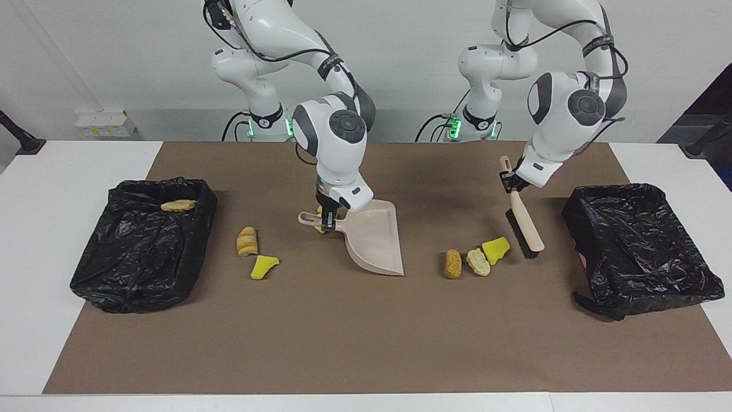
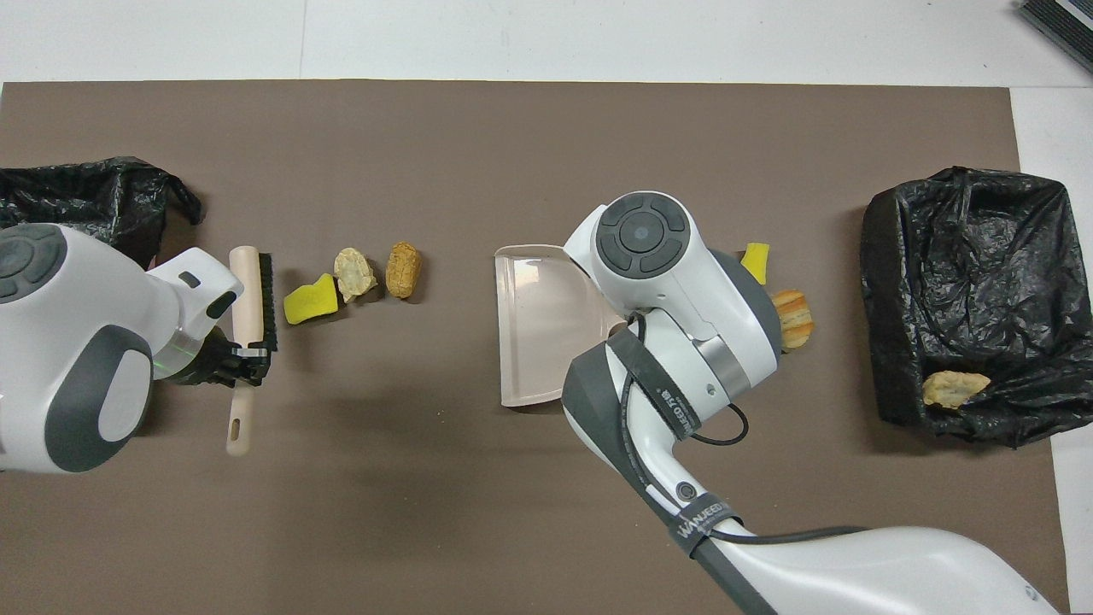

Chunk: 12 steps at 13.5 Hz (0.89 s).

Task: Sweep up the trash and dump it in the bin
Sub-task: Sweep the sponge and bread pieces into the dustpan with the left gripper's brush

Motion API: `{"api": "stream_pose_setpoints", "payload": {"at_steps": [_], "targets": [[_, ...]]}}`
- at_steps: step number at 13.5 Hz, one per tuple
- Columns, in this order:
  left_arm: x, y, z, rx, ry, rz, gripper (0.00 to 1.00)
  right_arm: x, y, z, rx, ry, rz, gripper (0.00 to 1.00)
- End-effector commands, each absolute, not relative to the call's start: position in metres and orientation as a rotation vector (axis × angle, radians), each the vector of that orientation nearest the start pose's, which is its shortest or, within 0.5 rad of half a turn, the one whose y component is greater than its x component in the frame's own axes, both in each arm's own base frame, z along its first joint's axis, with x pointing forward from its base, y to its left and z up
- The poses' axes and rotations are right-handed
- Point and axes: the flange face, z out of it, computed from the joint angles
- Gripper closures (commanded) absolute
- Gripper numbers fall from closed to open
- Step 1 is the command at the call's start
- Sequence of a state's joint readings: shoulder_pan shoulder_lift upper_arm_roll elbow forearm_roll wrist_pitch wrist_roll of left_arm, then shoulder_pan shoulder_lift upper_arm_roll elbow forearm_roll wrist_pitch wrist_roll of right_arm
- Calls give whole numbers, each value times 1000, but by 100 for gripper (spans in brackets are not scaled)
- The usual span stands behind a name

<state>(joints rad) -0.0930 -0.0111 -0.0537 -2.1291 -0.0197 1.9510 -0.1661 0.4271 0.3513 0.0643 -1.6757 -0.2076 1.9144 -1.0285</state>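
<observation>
My left gripper [image 1: 510, 182] is shut on the handle of a beige brush [image 1: 525, 226]. The black bristles hang low over the mat beside a yellow chunk [image 1: 496, 250] of trash, on its left-arm-end side. A pale scrap [image 1: 478, 261] and a brown bread piece [image 1: 453, 263] lie in a row with that chunk. My right gripper [image 1: 326, 220] is shut on the handle of the beige dustpan [image 1: 373, 240], whose mouth faces this row. In the overhead view the brush [image 2: 246, 286] stands beside the yellow chunk [image 2: 309, 301], and the arm hides the dustpan [image 2: 538, 325] handle.
A black-lined bin [image 1: 97, 269] at the right arm's end holds one bread piece [image 1: 178, 205]. A striped bread piece [image 1: 247, 241] and a yellow scrap [image 1: 263, 266] lie between it and the dustpan. Another black-lined bin [image 1: 657, 286] sits at the left arm's end.
</observation>
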Motion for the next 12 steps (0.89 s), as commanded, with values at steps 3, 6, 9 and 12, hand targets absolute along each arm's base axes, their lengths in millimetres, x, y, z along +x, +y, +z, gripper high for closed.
{"api": "stream_pose_setpoints", "payload": {"at_steps": [3, 6, 9, 12], "targets": [[541, -83, 365, -3104, 51, 217, 100, 576, 298, 383, 2108, 2100, -194, 100], [543, -115, 364, -3148, 76, 160, 100, 571, 315, 374, 2133, 2074, -163, 100], [547, -150, 357, -3180, 95, 163, 100, 572, 316, 374, 2153, 2053, -149, 100], [540, -195, 360, -3178, 205, 146, 100, 572, 318, 372, 2177, 2029, -140, 100]]}}
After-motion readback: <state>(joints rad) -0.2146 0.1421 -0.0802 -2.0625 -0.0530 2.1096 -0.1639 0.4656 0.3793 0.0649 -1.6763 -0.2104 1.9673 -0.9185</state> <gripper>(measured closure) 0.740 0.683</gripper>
